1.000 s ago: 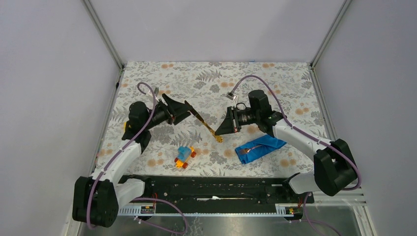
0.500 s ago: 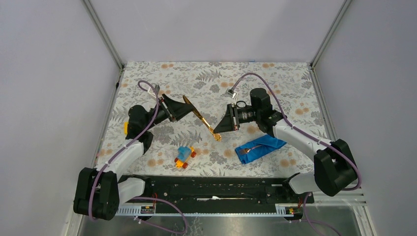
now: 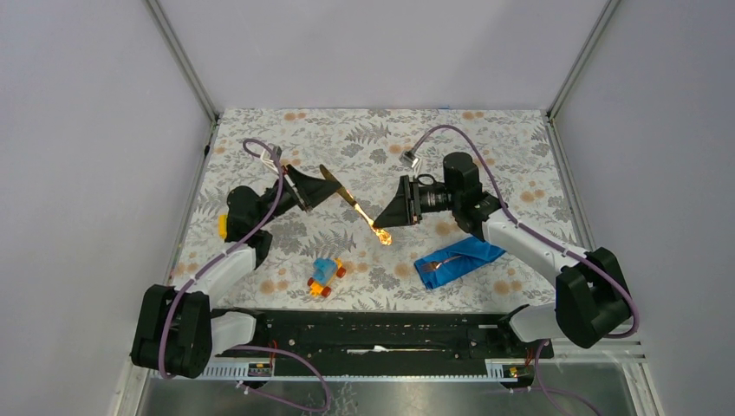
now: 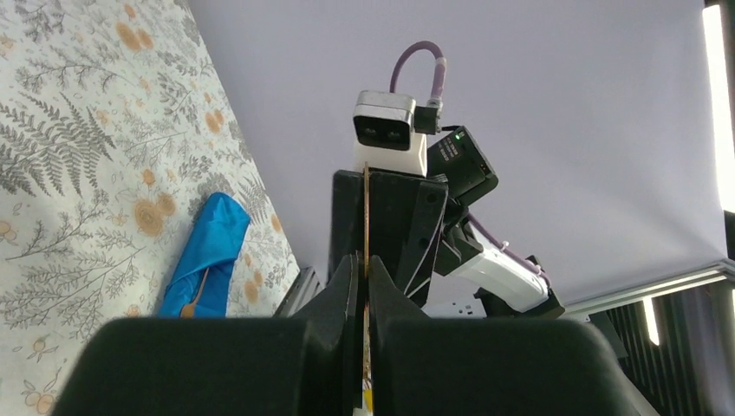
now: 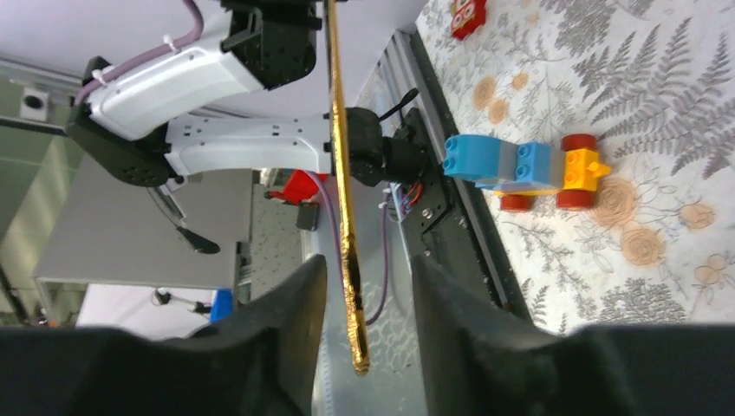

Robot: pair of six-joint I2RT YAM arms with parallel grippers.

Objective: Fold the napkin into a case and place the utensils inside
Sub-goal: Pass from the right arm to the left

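Lying folded on the floral-print table [image 3: 260, 130] in the top view, a bright blue cloth napkin [image 3: 468, 254], one slim golden-orange utensil [image 3: 440, 263] resting in its fold. Clamped in the left gripper [image 3: 332, 185], a second slim golden utensil [image 3: 360, 211], far end reaching the right gripper [image 3: 387, 227]. Left wrist: fingers [image 4: 342, 286] pinched tight on its thin edge. Right wrist: fingers [image 5: 290, 321] spread apart, utensil between them, not gripped.

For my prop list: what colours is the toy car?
The car is blue, grey and orange with red wheels; clearest from the right wrist.
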